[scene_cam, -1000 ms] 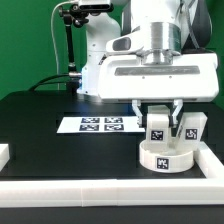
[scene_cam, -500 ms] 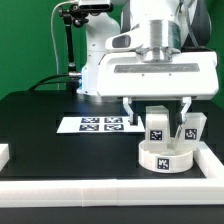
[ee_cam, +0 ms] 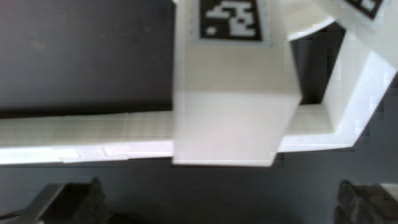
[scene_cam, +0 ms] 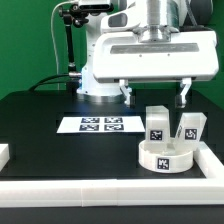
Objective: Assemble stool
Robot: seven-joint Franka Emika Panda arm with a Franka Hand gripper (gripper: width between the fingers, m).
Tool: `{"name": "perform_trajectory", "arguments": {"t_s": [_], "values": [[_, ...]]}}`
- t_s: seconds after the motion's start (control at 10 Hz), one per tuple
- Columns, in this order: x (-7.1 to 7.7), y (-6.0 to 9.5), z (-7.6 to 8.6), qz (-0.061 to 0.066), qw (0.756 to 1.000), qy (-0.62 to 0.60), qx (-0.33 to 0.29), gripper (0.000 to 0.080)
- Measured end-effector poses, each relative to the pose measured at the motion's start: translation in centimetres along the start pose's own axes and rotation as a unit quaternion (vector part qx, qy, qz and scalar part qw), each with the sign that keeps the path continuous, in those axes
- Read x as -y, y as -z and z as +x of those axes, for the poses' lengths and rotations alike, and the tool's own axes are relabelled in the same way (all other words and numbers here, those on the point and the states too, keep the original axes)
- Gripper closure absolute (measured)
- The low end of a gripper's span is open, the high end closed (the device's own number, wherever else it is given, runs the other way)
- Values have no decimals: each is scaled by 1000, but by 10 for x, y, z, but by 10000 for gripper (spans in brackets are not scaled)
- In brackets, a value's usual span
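The round white stool seat point(scene_cam: 165, 156) lies at the exterior view's right, in the corner of the border rail. One white leg block point(scene_cam: 157, 122) stands upright on it. A second leg block point(scene_cam: 190, 127) stands just to its right. My gripper point(scene_cam: 154, 93) hangs open and empty above the first block, its fingers point(scene_cam: 183, 96) spread wide and clear of the block. In the wrist view the tagged leg block point(ee_cam: 231, 100) stands straight ahead of my gripper point(ee_cam: 217, 205). Dark fingertips point(ee_cam: 71, 203) show at both lower corners.
The marker board point(scene_cam: 100, 124) lies flat at the table's middle. The long white border rail point(scene_cam: 100, 190) runs along the front and up the right side, and shows in the wrist view point(ee_cam: 89, 135). A small white piece point(scene_cam: 4, 153) sits at the left edge. The robot base point(scene_cam: 100, 75) stands behind.
The gripper let go of the upright leg block, spread its fingers wide and rose clear above it. Both leg blocks and the seat stayed in place.
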State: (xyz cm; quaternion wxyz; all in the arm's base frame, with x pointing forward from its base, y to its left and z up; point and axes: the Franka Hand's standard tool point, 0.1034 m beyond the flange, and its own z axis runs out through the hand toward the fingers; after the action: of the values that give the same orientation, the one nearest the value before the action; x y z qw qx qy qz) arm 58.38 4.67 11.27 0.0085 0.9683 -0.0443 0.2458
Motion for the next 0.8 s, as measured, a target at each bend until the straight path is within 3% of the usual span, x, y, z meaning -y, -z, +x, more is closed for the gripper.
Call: {"name": "perform_trajectory", "arguments": {"t_s": [0.4, 0.5, 0.7, 0.8], "values": [[-1, -3, -3, 0, 1000, -2, 16, 150], [-3, -6, -10, 0, 998, -5, 57, 150], [3, -5, -9, 10, 985, -12, 170, 150], [5, -6, -7, 11, 984, -11, 178, 150]]}}
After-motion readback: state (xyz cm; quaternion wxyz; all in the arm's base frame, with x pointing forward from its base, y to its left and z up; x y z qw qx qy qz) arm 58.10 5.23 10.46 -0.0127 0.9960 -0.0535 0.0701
